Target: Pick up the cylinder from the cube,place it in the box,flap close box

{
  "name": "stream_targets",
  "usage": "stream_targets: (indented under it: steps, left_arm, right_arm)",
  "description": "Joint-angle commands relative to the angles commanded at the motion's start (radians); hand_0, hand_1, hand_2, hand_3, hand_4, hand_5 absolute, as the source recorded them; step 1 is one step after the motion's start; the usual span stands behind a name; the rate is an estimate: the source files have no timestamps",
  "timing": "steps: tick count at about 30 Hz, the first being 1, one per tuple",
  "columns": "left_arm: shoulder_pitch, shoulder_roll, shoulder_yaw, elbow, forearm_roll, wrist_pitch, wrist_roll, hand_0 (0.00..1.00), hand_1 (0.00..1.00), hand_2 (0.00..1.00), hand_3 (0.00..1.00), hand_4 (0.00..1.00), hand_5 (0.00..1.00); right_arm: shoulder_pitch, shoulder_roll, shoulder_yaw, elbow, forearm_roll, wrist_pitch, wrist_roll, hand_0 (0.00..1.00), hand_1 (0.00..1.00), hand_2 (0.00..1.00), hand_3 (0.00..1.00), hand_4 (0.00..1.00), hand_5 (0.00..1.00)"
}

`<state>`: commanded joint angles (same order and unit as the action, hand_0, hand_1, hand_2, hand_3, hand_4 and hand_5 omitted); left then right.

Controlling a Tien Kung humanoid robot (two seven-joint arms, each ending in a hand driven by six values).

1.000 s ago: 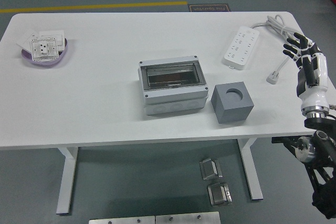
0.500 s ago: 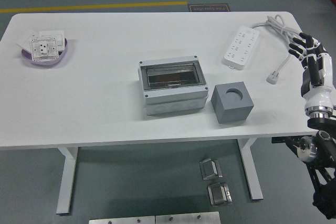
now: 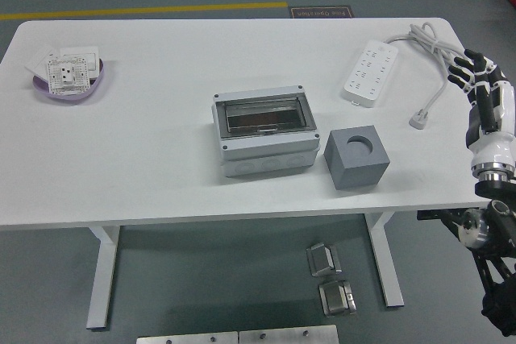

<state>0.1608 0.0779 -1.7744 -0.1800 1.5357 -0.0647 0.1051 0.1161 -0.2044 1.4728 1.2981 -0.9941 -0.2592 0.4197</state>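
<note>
Your right hand (image 3: 482, 94) hangs at the table's right edge, fingers (image 3: 466, 66) loosely spread, gripping nothing. Well to their left sits the grey cube (image 3: 356, 156) with its round hole, just right of the grey plastic box (image 3: 264, 132), whose clear flap is down.

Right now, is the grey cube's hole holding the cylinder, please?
Empty: the round hole atop the cube shows only dark recess, no cylinder.

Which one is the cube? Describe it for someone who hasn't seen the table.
On the white table, look right of centre near the front edge. Immediately right of the light grey box with the clear flap sits the cube: dark grey, with a round hole in its top face.
</note>
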Motion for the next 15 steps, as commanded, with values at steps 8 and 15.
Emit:
stream_targets:
  steps: [8,15]
  left_arm:
    - [-0.007,0.015,0.013,0.0,-0.002,0.0,0.003,0.654,0.587,0.559,0.591,0.497,0.047]
    - [-0.018,0.033,0.044,0.0,-0.022,0.001,0.005,0.653,0.588,0.559,0.591,0.497,0.046]
  right_arm:
    - [-0.002,0.005,0.009,-0.001,-0.004,-0.009,0.001,0.667,0.649,0.681,0.674,0.883,0.678]
    - [-0.006,0.011,0.01,-0.002,-0.006,-0.012,-0.001,0.665,0.648,0.682,0.673,0.882,0.676]
